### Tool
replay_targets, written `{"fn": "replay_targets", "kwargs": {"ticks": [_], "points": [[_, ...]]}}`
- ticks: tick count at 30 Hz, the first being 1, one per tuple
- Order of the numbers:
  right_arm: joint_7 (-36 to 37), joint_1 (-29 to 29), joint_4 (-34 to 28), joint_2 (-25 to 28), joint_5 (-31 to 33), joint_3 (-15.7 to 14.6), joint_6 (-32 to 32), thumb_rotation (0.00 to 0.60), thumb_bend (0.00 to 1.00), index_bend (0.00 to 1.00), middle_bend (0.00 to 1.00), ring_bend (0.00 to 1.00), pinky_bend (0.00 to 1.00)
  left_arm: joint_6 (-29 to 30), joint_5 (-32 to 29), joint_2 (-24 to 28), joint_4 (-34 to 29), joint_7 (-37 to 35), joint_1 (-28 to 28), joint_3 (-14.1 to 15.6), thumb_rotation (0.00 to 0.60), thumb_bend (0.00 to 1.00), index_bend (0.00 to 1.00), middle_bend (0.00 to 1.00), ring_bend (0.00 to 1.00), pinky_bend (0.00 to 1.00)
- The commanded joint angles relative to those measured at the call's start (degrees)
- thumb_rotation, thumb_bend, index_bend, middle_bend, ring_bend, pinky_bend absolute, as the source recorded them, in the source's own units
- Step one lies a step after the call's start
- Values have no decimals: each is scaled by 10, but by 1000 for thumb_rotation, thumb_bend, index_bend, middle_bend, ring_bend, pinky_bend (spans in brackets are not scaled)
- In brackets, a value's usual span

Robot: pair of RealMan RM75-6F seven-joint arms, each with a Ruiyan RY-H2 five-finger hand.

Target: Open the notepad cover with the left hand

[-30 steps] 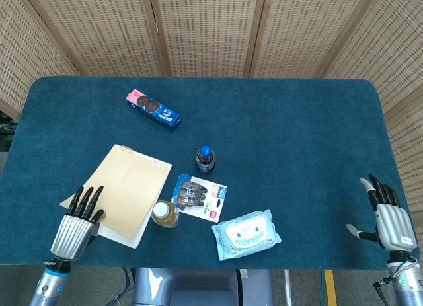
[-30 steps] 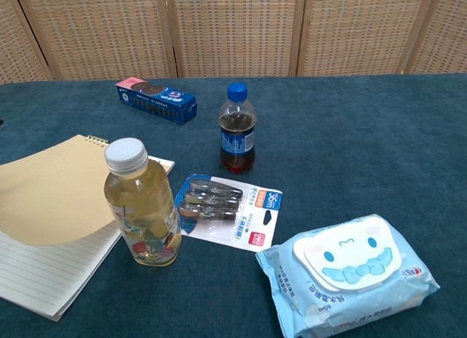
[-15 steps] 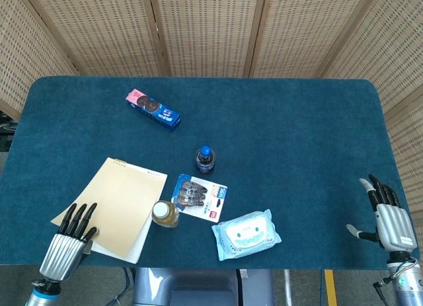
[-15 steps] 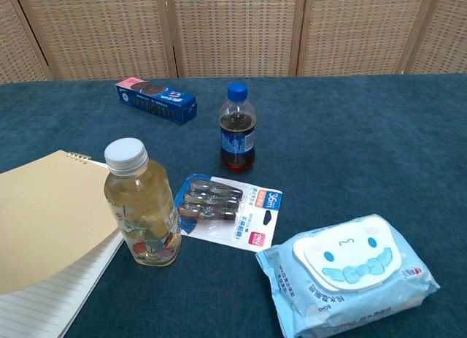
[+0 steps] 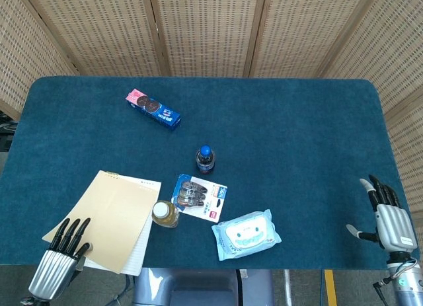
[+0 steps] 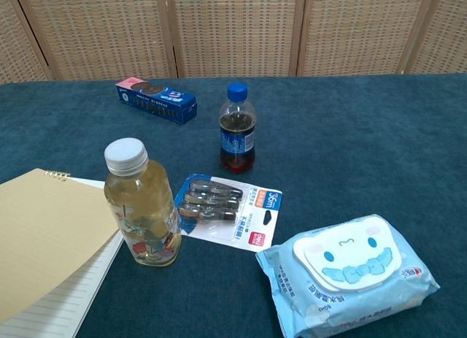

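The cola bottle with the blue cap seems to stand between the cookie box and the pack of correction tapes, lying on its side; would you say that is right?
Not quite. The cola bottle does sit between the cookie box and the pack of correction tapes, but it stands upright, blue cap on top, not on its side. The chest view shows this plainly.

White-and-blue backing card of the correction tape pack (image 6: 252, 220) is showing "36m" in its blue corner. Lettering on the blue biscuit box (image 6: 157, 101) and the cola bottle's label (image 6: 237, 142) is too small to read.
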Motion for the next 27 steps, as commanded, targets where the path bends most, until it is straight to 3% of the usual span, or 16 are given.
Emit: {"fn": "replay_targets", "kwargs": {"ticks": [1,17,21,27], "points": [[0,0,0,0,0,0,0,600,156,56,0,0,0,3,6,1,3,-3,5,2,600,647,793,10,0,0],[0,0,-1,0,1,1,-1,600,156,56,0,0,0,10,38,8,-11,-2,14,-4,600,647,794,10,0,0],[0,0,-1,0,1,0,-1,600,156,56,0,0,0,-1,34,11,-23,8,3,-24,600,647,794,10,0,0],[-1,1,-2,1,2,0,-3,600,156,56,0,0,0,-36,9,32,-77,34,-43,-90,600,647,794,10,0,0]]}}
